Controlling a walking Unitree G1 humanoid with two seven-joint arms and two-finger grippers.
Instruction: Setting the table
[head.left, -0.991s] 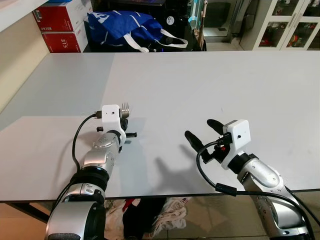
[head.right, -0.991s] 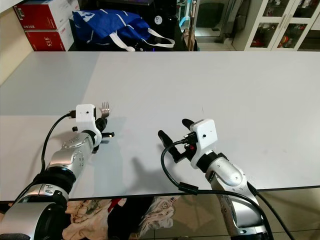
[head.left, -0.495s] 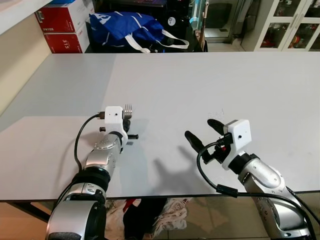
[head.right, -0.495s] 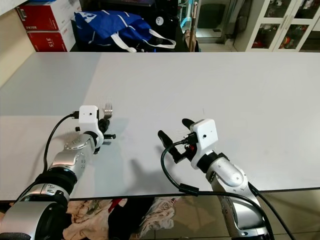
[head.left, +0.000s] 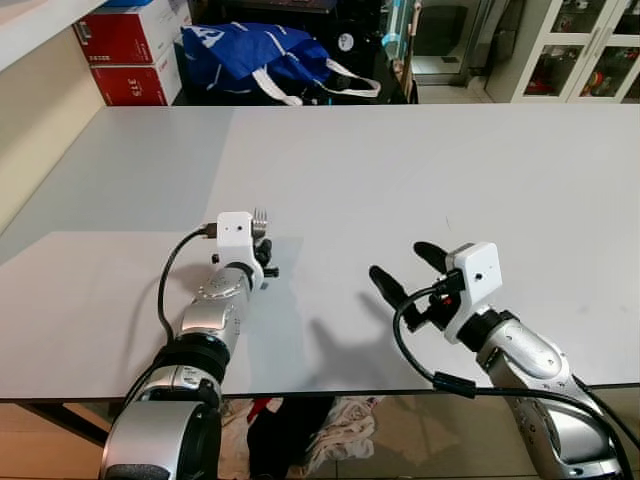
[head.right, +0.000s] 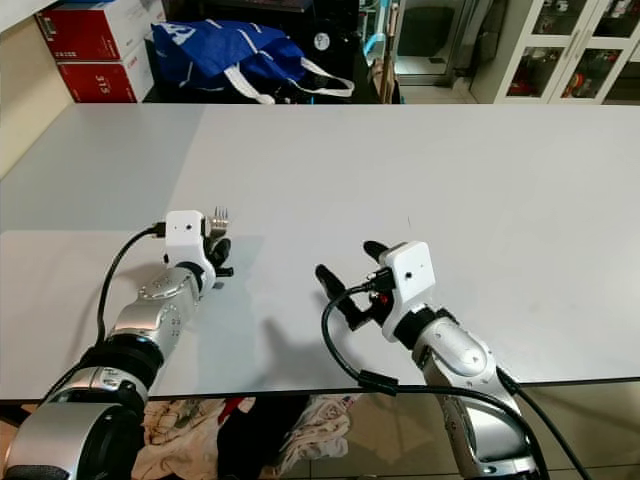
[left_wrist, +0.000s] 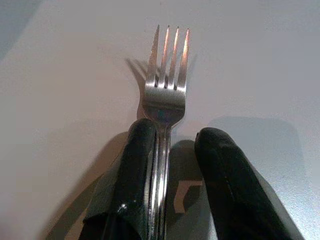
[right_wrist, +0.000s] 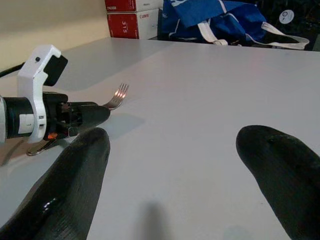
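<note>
A silver fork (left_wrist: 167, 95) lies on the white table (head.left: 400, 160) near its front left, tines pointing away from me. My left gripper (left_wrist: 172, 135) sits low on the table around the fork's neck. One finger (left_wrist: 140, 170) touches the fork, while the other finger (left_wrist: 220, 170) stands apart with bare table between, so the gripper is open. In the left eye view the tines (head.left: 260, 215) poke out past the white wrist camera. My right gripper (head.left: 400, 260) hovers open and empty over the front middle of the table, to the right of the fork (right_wrist: 119, 94).
A blue bag (head.left: 265, 55) and red boxes (head.left: 125, 40) stand beyond the table's far edge, with glass cabinets (head.left: 580, 50) at the back right. The table's near edge (head.left: 330, 392) runs just under my arms. Clothes (head.left: 330, 425) lie on the floor below.
My left gripper has slid a little forward and to the right along the table with the fork. The right gripper has hardly moved. The camera has shifted slightly.
</note>
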